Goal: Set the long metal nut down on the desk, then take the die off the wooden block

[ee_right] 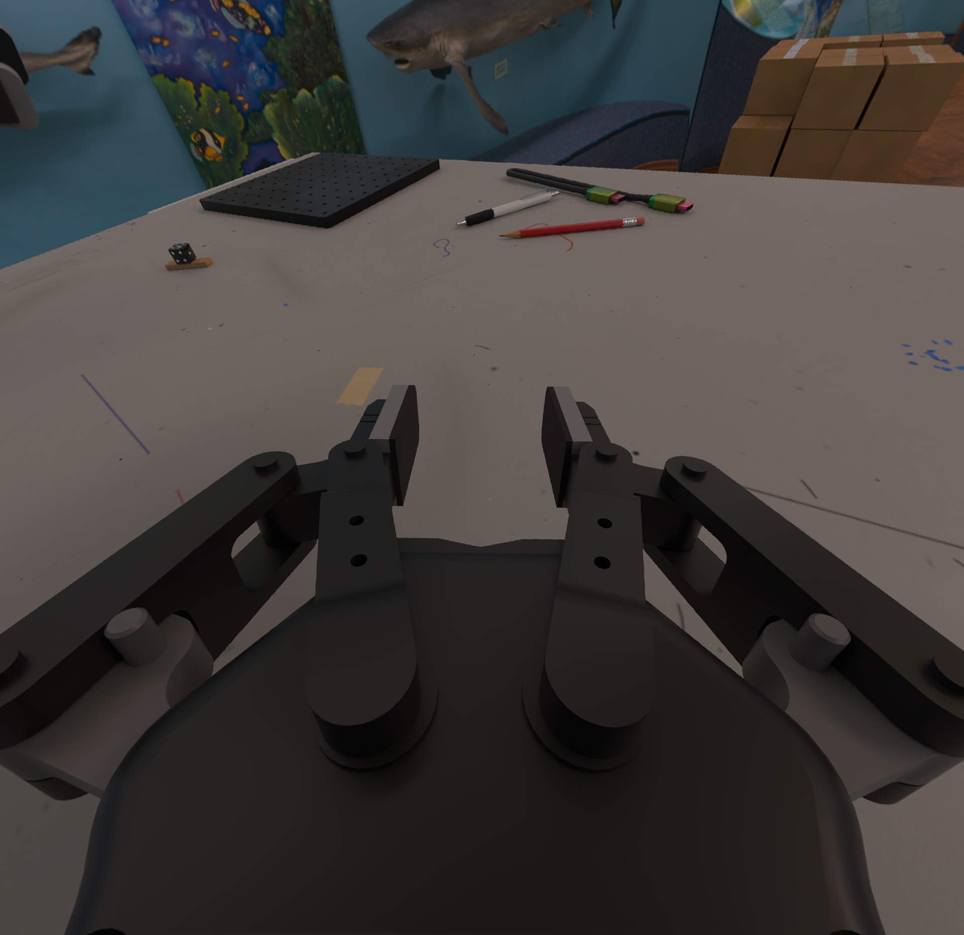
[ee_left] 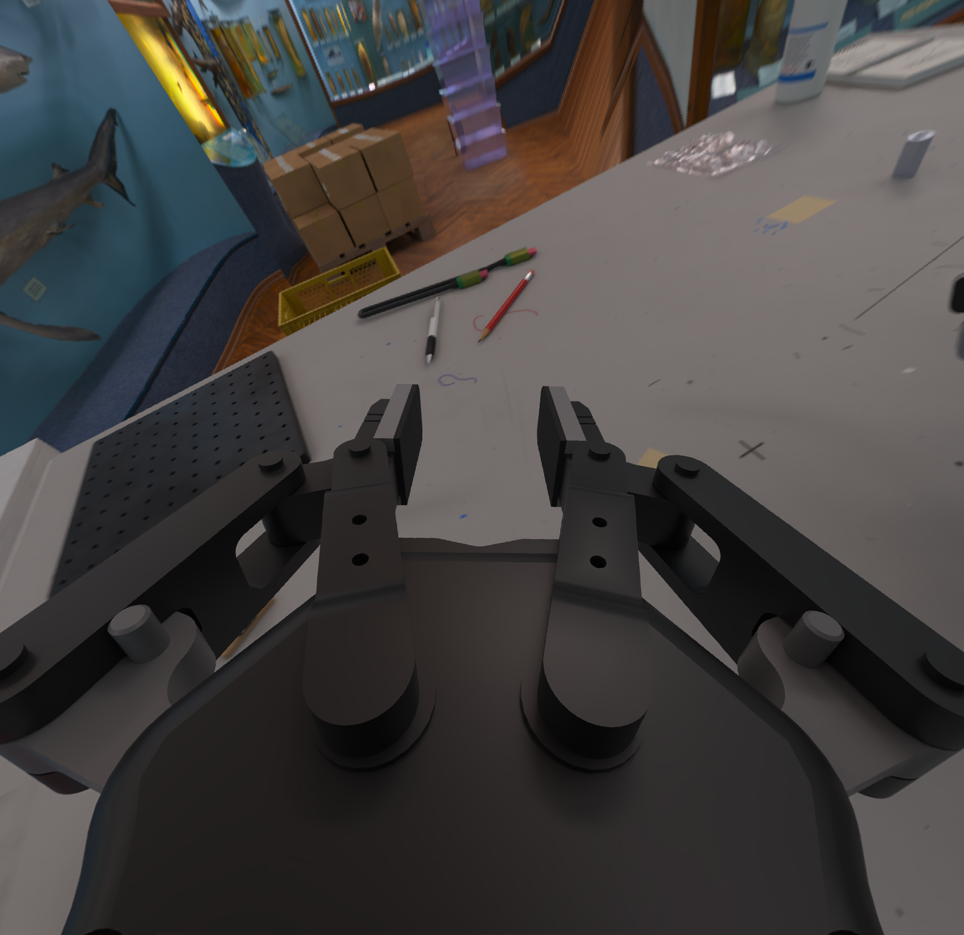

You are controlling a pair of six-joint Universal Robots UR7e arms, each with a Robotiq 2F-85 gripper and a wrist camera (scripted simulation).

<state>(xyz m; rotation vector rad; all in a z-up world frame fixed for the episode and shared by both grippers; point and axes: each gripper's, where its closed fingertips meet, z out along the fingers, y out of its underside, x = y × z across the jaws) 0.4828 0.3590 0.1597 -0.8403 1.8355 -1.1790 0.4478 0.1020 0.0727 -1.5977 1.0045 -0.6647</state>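
Note:
The long metal nut (ee_left: pixel 912 153) stands upright on the grey desk (ee_left: pixel 678 336) at the far right of the left wrist view, well beyond my left gripper (ee_left: pixel 479 404), which is open and empty above the desk. In the right wrist view a black die (ee_right: pixel 182 253) with white pips sits on a small flat wooden block (ee_right: pixel 189 265) at the far left of the desk. My right gripper (ee_right: pixel 480 404) is open and empty, far from the die, which lies ahead and to its left.
A black perforated board (ee_right: pixel 321 190) lies near the far desk edge, and also shows in the left wrist view (ee_left: pixel 177 451). A pen (ee_right: pixel 508 208), red pencil (ee_right: pixel 574 228) and black cable (ee_right: pixel 600 192) lie beyond. A white bottle (ee_left: pixel 806 38) and crumpled foil (ee_left: pixel 712 153) sit far right.

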